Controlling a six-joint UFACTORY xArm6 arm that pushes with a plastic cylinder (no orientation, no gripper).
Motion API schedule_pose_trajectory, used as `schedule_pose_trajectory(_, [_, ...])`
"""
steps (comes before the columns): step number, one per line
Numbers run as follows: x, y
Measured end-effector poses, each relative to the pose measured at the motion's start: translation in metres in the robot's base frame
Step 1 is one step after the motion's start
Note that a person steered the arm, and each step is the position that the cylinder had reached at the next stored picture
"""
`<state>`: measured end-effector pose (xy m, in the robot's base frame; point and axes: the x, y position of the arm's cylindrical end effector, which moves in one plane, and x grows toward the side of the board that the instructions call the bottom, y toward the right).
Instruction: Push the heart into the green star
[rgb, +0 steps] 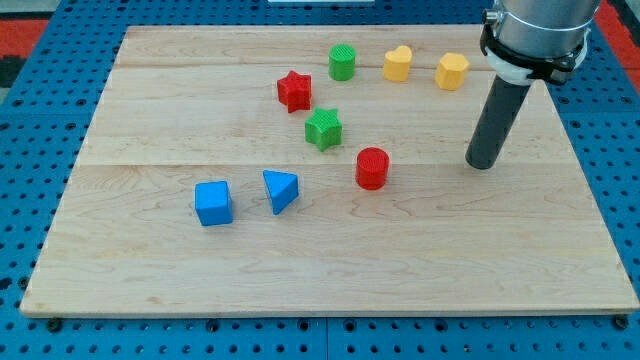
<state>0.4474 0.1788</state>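
- The yellow heart sits near the bench's top edge, between the green cylinder and a yellow block.
- The green star lies mid-bench, below the red star.
- The arm has no hand; its rod's tip rests near the right edge, well apart from the heart.

Table, light wood. My tip rests at the view's right, well apart from the yellow heart near the top edge. Yellow hexagon just right of heart; green cylinder left. Green star mid-table, red star above-left, red cylinder below-right. Blue cube, blue triangle lower left.
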Motion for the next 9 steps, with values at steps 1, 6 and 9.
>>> schedule_pose_trajectory(1, [0.010,0.007])
schedule_pose_trajectory(6, [-0.160,0.008])
schedule_pose_trajectory(9, [-0.179,-0.078])
